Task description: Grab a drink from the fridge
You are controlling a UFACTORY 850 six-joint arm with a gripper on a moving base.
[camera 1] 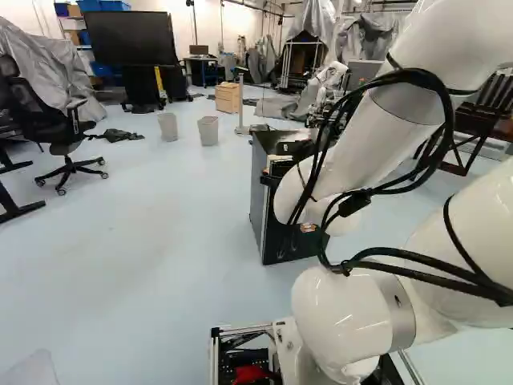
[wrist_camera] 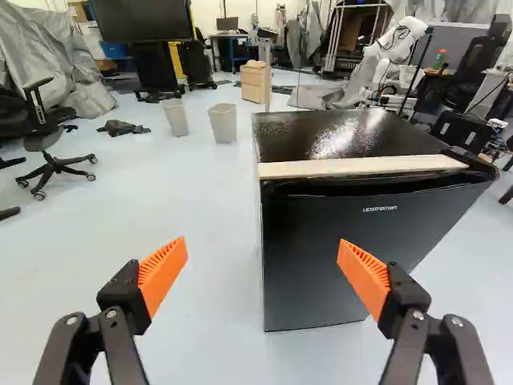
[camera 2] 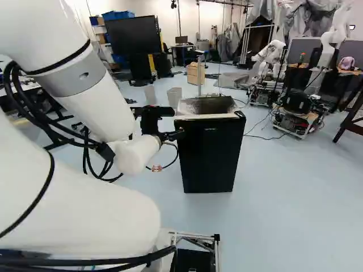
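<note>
Drink not visible, presumably inside the fridge [wrist_camera: 321, 132] at one o'clock from the gripper [wrist_camera: 263, 247], door [wrist_camera: 304, 257] looks closed, fingers [wrist_camera: 163, 270] spread wide on nothing, so approach looks mostly done; door pull, grab, removal remain.

This looks like a robotics lab: at the upper right of the right base view stands another robot [camera 2: 269, 56], white and jointed, with a metal-framed cart [camera 2: 298, 120] of equipment near it and cables [camera 2: 262, 136] trailing over the pale floor [camera 2: 283, 187]. The left base view has a big screen [camera 1: 132, 38] and blue bins [camera 1: 108, 6] at upper left, draped grey sheets [camera 1: 60, 68] and an office chair [camera 1: 64, 124] at far left.
</note>
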